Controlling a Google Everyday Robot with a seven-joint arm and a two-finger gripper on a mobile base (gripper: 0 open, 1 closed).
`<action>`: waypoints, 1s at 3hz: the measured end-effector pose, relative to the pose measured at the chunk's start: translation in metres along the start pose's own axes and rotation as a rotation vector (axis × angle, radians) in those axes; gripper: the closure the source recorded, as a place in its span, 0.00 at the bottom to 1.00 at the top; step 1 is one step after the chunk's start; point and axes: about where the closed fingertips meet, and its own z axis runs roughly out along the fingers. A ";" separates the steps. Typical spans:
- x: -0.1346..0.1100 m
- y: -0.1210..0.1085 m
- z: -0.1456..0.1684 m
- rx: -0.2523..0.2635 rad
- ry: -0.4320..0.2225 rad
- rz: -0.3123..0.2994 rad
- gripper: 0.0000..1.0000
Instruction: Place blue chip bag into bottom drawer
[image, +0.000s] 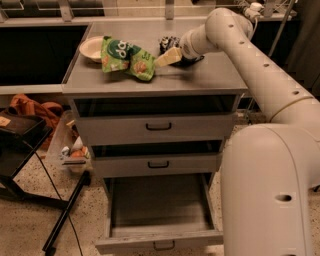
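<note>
Gripper (167, 54) sits low on the cabinet top (210, 75) at upper centre of the frame, right against the blue bag (168, 42), likely to take hold of it; whether it is spread or closed on anything I cannot tell. Green bag (125, 57) and bowl (91, 47) lie just left, while the bottom drawer (160, 241) stands pulled open at lower centre, ready to receive the blue bag.

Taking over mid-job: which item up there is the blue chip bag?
On top of the grey drawer cabinet, look toward the back, right of the green snack bag. The blue chip bag is the small, crumpled, dark one beside the gripper.
</note>
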 end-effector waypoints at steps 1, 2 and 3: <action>0.008 -0.010 0.012 0.050 0.055 0.021 0.00; 0.020 -0.024 0.017 0.089 0.091 0.070 0.19; 0.027 -0.035 0.014 0.117 0.097 0.097 0.42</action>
